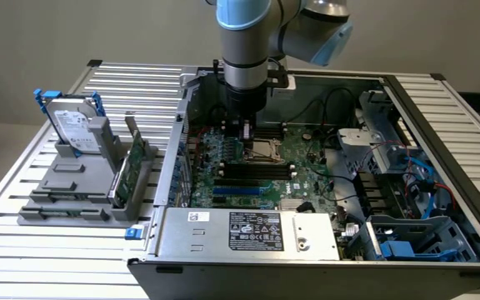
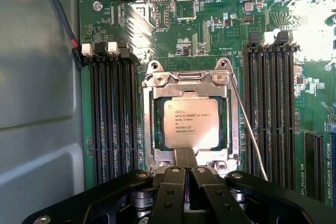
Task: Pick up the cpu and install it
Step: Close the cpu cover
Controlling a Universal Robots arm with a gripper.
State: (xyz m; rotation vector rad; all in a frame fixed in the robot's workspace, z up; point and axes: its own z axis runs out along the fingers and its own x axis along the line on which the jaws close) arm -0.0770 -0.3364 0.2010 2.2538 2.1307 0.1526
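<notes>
Two fingers [image 2: 170, 184] of the tool [image 2: 184, 156] lie pressed together, tip against tip, with nothing clamped between them. Their tips end right at the near edge of the cpu [image 2: 190, 123]; whether they touch it cannot be told. The cpu lies flat inside the metal socket frame [image 2: 151, 114] on the green motherboard [image 2: 210, 35], between two banks of black memory slots [image 2: 113, 114]. The tool's black body hides the socket's near end. Several lines of dark print stand on the cpu's silvery lid. The top line seems to read "intel xeon", and the lines under it, like the white lettering on the board, are too fine to read. A thin wire lever [image 2: 249, 129] slants past the socket, its lower end lost behind the tool.

In the exterior view the arm [image 1: 244, 56], cut off above, reaches straight down into the open computer case [image 1: 167, 181] on the slatted desk [image 1: 48, 256]. The tool's tips blend into the dark there, and the cpu is hard to make out. The power supply [image 1: 249, 230] carries a white sticker and a black label, both illegible. At the exterior view's left a hard drive [image 1: 75, 128] with a blue bracket stands upright in a grey holder [image 1: 65, 194], its white label unreadable, beside a green card [image 1: 133, 165].
</notes>
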